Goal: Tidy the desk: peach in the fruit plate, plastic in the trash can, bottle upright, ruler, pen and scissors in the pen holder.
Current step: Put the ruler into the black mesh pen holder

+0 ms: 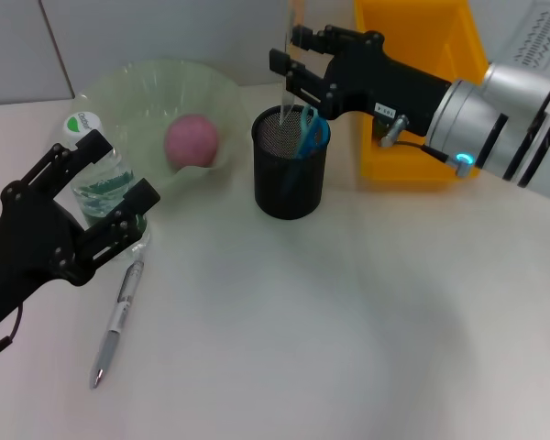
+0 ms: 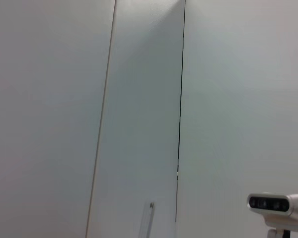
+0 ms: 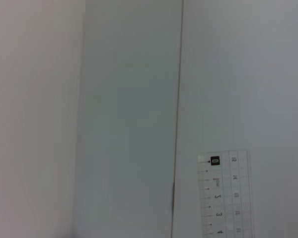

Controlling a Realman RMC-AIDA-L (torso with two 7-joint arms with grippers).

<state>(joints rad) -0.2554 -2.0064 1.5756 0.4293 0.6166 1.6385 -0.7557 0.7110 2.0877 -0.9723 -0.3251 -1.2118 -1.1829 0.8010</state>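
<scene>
My right gripper (image 1: 293,62) is shut on a clear ruler (image 1: 285,103) that stands upright, its lower end inside the black mesh pen holder (image 1: 291,179). The ruler's scale also shows in the right wrist view (image 3: 225,194). Blue-handled scissors (image 1: 313,131) stick out of the holder. A pink peach (image 1: 192,139) lies in the pale green fruit plate (image 1: 133,87). My left gripper (image 1: 119,174) at the left is open beside a clear upright bottle (image 1: 99,183) with a white cap. A silver pen (image 1: 117,321) lies on the desk just in front of it. Plastic is in view.
A yellow trash can (image 1: 422,55) stands at the back right, behind my right arm. The white desk (image 1: 348,330) stretches out in front of the pen holder. The left wrist view shows wall panels and a small camera (image 2: 277,204).
</scene>
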